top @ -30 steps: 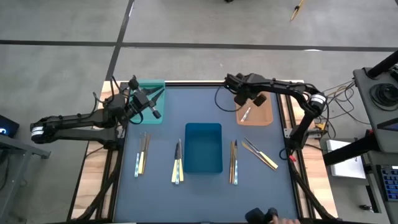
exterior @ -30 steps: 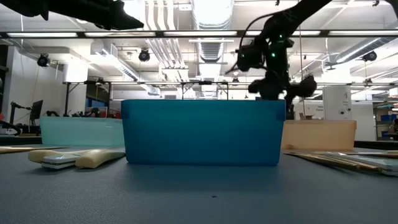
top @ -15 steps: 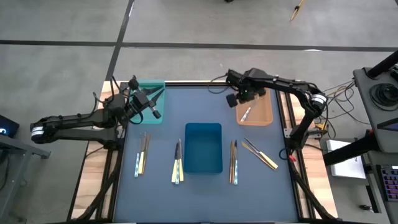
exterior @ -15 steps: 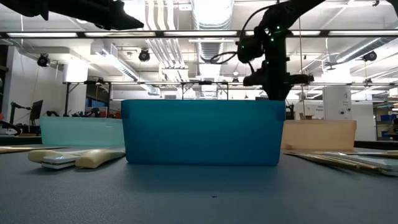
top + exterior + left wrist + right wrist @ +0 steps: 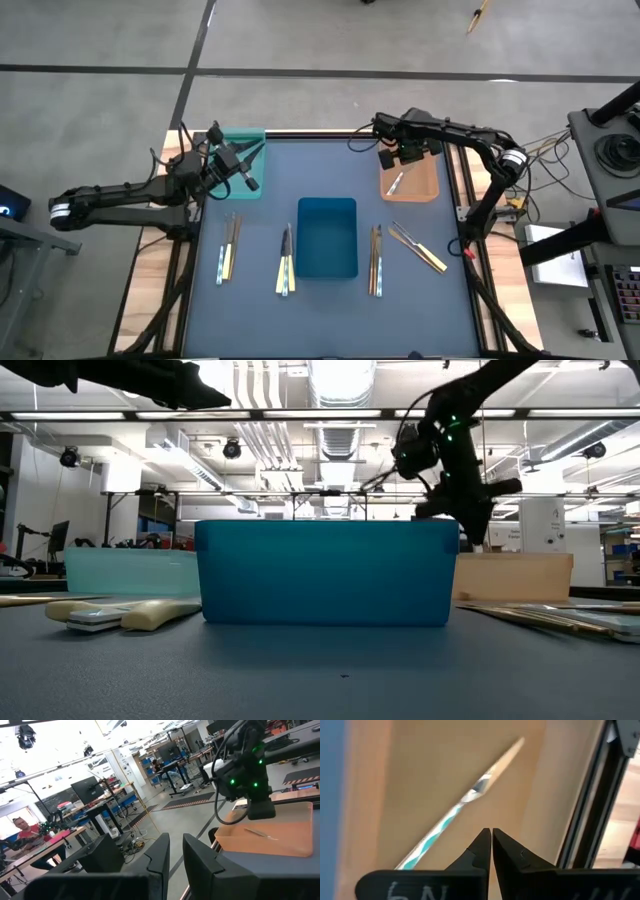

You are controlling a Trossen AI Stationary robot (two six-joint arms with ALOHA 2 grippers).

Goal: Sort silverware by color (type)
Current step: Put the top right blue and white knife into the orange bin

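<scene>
Slim metal silverware piece [image 5: 465, 800] flat in smooth orange tray [image 5: 428, 186], right tool [image 5: 491, 841] clenched empty above

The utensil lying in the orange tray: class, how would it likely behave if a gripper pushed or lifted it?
The utensil looks slim with a metal end, so it is probably stiff and light. Lying flat and diagonal on the orange tray's smooth floor, it would likely slide or pivot when pushed. Its thin profile may make pinching it awkward.
</scene>
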